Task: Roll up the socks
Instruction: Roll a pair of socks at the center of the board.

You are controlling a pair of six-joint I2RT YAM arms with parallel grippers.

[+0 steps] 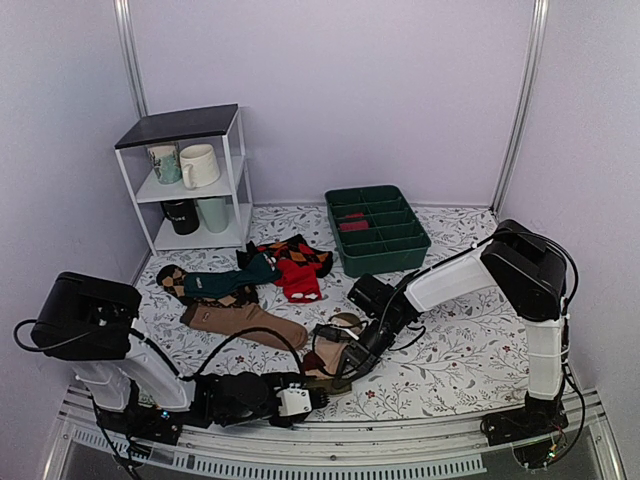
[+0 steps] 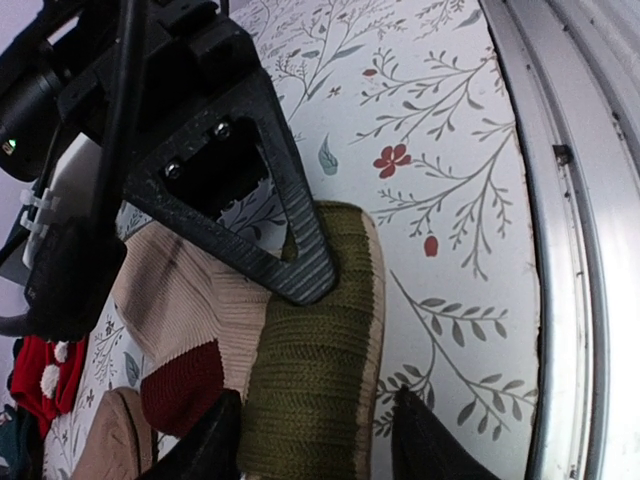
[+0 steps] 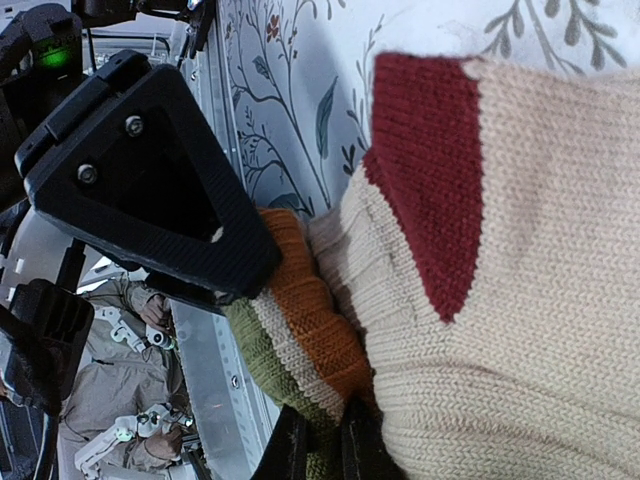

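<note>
Left end effector (image 2: 312,402) (half-open) straddles the rolled end of the socks (image 2: 310,330); right end effector (image 3: 322,442) pinches them tight.

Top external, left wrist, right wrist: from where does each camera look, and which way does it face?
Top external: above, behind the bases, looking down at the table; left arm and right arm show.
Left wrist: low, facing the socks and right gripper; own fingers below.
Right wrist: close, facing the left gripper across the socks; own fingers below.
Both wrist views share the socks.
</note>
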